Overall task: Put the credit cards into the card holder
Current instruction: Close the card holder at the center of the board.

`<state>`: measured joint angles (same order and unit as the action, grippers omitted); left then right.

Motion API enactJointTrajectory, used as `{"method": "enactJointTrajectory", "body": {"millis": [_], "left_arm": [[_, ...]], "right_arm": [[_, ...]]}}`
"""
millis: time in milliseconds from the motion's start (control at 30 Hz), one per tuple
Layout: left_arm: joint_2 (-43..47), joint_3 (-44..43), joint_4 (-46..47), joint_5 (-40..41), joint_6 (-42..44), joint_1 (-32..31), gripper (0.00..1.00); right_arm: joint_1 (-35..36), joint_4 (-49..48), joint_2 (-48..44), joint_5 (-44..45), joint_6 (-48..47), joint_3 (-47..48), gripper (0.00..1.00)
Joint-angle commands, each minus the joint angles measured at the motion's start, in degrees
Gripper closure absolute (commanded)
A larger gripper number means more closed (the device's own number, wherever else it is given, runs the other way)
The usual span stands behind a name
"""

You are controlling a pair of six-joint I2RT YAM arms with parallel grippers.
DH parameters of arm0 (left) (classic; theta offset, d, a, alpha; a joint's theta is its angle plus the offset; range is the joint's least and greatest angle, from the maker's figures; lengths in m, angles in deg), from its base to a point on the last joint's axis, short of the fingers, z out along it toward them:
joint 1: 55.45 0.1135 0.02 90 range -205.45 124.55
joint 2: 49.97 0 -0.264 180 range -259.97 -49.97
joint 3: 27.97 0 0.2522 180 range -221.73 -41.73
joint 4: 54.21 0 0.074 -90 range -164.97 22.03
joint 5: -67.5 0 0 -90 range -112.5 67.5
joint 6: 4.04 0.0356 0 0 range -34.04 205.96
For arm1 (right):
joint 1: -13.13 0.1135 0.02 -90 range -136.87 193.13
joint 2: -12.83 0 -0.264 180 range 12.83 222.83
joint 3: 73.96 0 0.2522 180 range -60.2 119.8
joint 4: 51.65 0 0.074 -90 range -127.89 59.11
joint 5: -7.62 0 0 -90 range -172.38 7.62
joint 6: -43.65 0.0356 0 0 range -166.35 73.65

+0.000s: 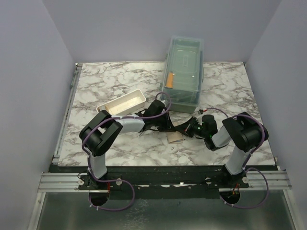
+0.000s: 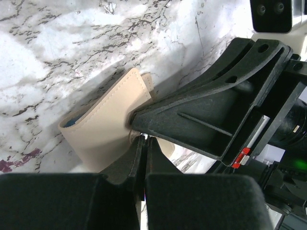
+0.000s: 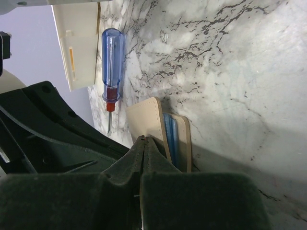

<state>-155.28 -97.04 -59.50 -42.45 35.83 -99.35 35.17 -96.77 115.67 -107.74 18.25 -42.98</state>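
Note:
The card holder (image 1: 174, 138) is a small tan wallet lying on the marble table between the two arms. In the left wrist view the card holder (image 2: 100, 129) shows its stitched outer face and a sliver of blue lining. My left gripper (image 2: 144, 139) is shut, its tips resting against the wallet's far part. My right gripper (image 3: 145, 139) is also shut, tips at the wallet's outer flap (image 3: 144, 117). The flaps stand slightly apart with blue lining (image 3: 169, 134) between them. The right gripper's fingers (image 2: 201, 115) lie across the wallet's right side. No credit cards can be made out.
A large translucent lidded box (image 1: 184, 72) stands at the back centre with a short orange stick (image 1: 170, 79) inside. A white tray (image 1: 122, 103) lies left of it. A blue-handled screwdriver (image 3: 111, 62) lies just beyond the wallet, near the tray (image 3: 79, 43).

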Motion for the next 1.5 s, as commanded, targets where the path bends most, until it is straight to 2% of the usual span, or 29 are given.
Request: {"method": "enactJointTrajectory", "body": {"millis": [0,133,533,1067,1300,1467], "left_arm": [[-1.84,-2.18,0.59,-0.1,-0.06,-0.13,1.0],[-2.92,-3.54,-0.88,1.36,-0.23,-0.29,1.0],[-9.07,-9.41,-16.09,10.77,-0.95,-2.99,1.0],[-24.21,-23.26,-34.05,25.59,-1.51,-4.44,1.0],[-28.75,-27.1,-39.62,29.24,-3.18,-5.76,1.0],[-33.87,-31.09,-43.39,27.6,-3.13,-5.63,1.0]], "right_arm": [[0.43,17.75,4.96,4.27,-5.1,-2.42,1.0],[0.46,17.43,5.26,3.92,-5.34,-2.36,1.0],[0.46,16.77,4.21,4.18,-5.44,-3.41,1.0],[0.45,14.99,3.49,4.37,-5.27,-4.72,1.0],[0.52,15.17,1.37,4.81,-5.49,-5.73,1.0],[0.55,16.49,-1.68,5.4,-5.67,-6.79,1.0]]}}
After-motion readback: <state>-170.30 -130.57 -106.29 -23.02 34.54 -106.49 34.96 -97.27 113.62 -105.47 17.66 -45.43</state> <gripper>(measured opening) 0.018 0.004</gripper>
